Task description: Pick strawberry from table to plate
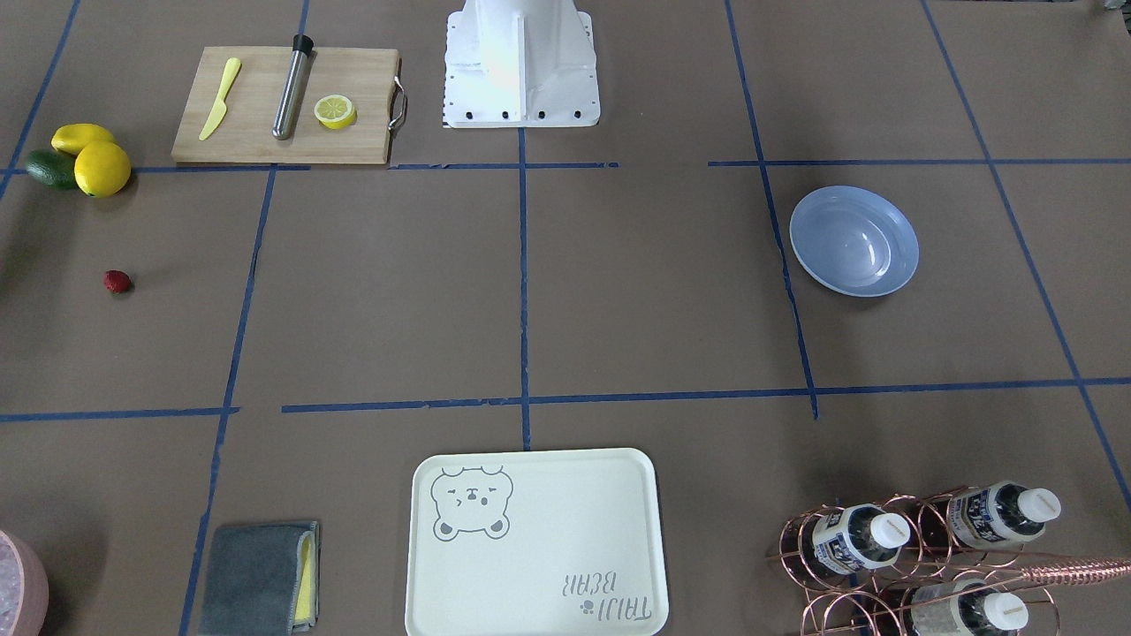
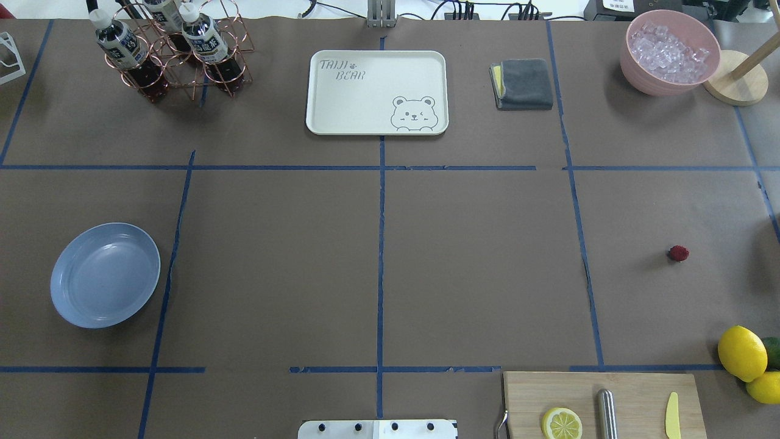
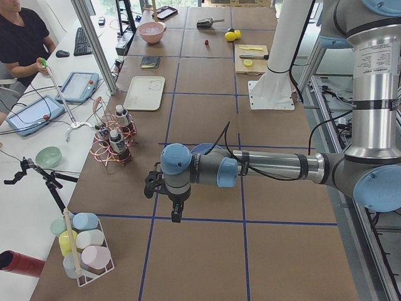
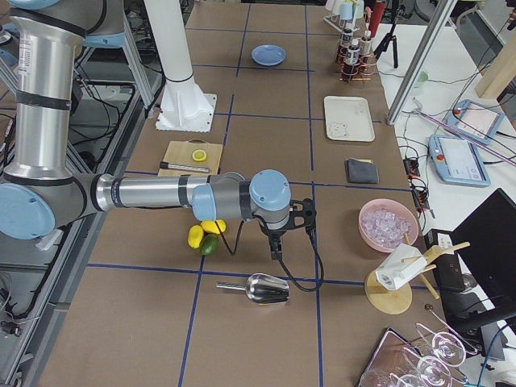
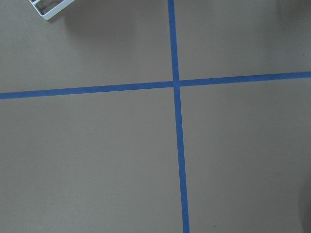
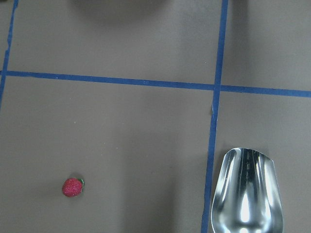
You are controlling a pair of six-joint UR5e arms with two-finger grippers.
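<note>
The strawberry (image 2: 677, 253) lies alone on the brown, tape-gridded table (image 2: 475, 262), near the lemons (image 2: 741, 353) and well apart from the plate (image 2: 105, 274) on the robot's left side. The right fingers (image 4: 276, 250) hang nearby. They are open, as are the left fingers (image 3: 176, 215). Best to centre over the tiny fruit, descend straight, close gently — the paper is flat, and a metal scoop (image 6: 248, 191) lies off to one side.

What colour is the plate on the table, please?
The plate is a plain light blue-lavender, seen best in the overhead exterior view.
</note>
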